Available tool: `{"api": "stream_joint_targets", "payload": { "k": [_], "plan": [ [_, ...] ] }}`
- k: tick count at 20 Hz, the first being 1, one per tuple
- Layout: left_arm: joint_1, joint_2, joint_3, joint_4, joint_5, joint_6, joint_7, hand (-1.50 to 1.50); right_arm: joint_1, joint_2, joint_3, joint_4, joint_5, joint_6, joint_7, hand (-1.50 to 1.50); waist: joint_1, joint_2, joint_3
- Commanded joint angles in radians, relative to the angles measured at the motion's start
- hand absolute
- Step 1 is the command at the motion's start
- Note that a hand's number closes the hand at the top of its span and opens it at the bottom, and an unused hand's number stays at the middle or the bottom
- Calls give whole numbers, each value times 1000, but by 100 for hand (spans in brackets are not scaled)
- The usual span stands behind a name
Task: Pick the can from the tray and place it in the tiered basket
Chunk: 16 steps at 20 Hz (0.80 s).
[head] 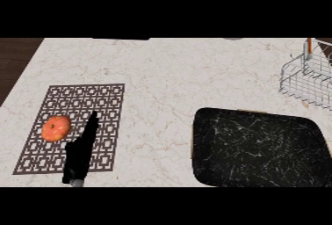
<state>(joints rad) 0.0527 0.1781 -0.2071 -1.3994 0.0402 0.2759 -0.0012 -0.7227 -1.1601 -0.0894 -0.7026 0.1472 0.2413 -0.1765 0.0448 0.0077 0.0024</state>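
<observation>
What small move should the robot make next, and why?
Probably raise the unseen right hand toward the black speckled tray, beside the white wire basket. The black left hand rests open far off on the patterned mat, and no can shows.

There is one view, taken from the robot's head and aimed steeply down onto the marble tabletop (168,74). It sits high enough to take in a wide stretch: a patterned mat (71,127) at the left, a black tray (259,149) at the lower right, and a wire tiered basket (308,81) cut off by the right edge. The left hand (81,151) rises from the lower edge. Dark floor shows past the tabletop's far left corner.
</observation>
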Motion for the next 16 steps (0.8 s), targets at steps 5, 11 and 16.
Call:
{"api": "stream_joint_targets", "payload": {
  "k": [5, 11, 16],
  "plan": [
    [-64, 36, 74, 63, 37, -58, 34, 0, -155, 144, 71, 157, 164, -95, 12, 150, -16, 1, -2],
    [-1, -17, 19, 52, -17, -12, -9, 0, -195, 230, 17, 350, 156, -133, -74, 150, -5, 6, 0],
    [-74, -32, 33, 75, -19, 0, 14, 0, -241, 284, -80, 440, 43, -22, -31, -150, -3, 13, 1]
  ]
}}
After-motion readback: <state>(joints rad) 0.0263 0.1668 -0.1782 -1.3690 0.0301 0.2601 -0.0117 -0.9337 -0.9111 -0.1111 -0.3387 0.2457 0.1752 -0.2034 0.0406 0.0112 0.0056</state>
